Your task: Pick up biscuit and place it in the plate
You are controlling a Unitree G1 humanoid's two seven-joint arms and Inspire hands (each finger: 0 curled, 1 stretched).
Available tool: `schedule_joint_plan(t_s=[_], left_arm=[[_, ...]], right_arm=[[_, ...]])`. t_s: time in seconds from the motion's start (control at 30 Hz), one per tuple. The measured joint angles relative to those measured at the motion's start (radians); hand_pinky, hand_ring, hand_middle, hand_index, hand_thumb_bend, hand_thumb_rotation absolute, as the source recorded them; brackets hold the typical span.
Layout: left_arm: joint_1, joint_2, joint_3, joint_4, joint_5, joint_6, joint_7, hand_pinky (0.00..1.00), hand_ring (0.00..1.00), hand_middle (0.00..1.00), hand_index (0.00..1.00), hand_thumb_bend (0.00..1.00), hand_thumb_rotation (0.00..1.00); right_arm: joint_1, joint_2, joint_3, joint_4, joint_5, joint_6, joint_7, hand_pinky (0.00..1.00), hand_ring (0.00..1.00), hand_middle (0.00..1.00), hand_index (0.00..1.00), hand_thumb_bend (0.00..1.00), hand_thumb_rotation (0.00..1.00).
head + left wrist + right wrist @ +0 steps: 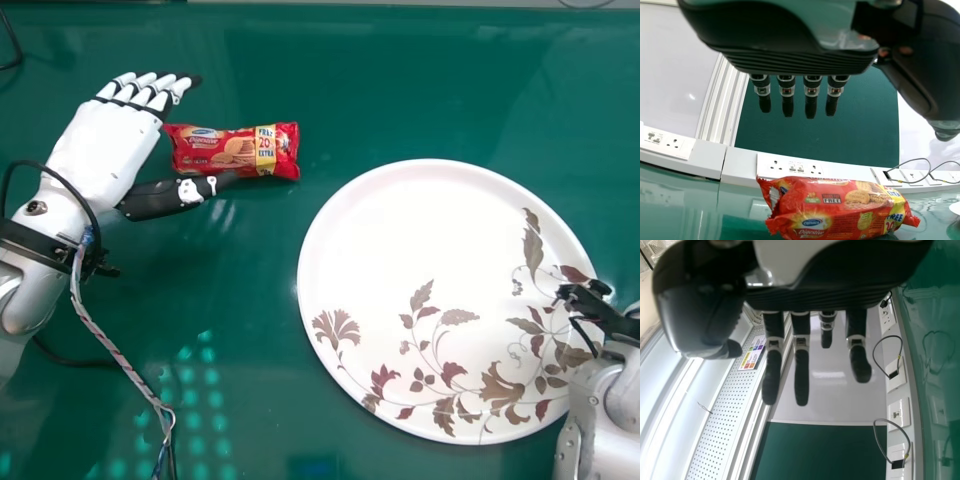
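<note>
Glossy green surface runs under everything in the head view. The left hand has its fingers extended and its thumb spread wide, with no grip on anything. The biscuit packet lies just beside them, near the thumb tip; whether they touch, I can't tell. It looks like the lining-up step: next, the hand should settle round the packet and close, without the thumb shoving it away. The plate sits well apart from those fingers, and the right hand reaches over its rim, possibly crowding the set-down.

In the left wrist view, the packet lies beyond the straight fingers, ungripped, with a socket strip behind.

In the right wrist view, the fingers are partly curled and hold nothing.
</note>
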Motion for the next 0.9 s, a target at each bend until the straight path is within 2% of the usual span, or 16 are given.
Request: schedule_joint_plan(t_s=[0.7, 0.9], left_arm=[[0.0, -0.002, 0.0, -0.013, 0.009, 0.01, -0.003, 1.0, 1.0, 1.0, 1.0, 1.0, 0.84], [-0.003, -0.001, 0.0, -0.009, 0.013, 0.007, -0.008, 1.0, 1.0, 1.0, 1.0, 1.0, 0.86]], right_arm=[[0.0, 0.0, -0.001, 0.0, 0.002, 0.0, 0.0, 0.17, 0.43, 0.48, 0.31, 0.52, 0.0], [0.0, 0.0, -0.001, 0.0, 0.004, 0.0, 0.0, 0.17, 0.43, 0.48, 0.31, 0.52, 0.0]])
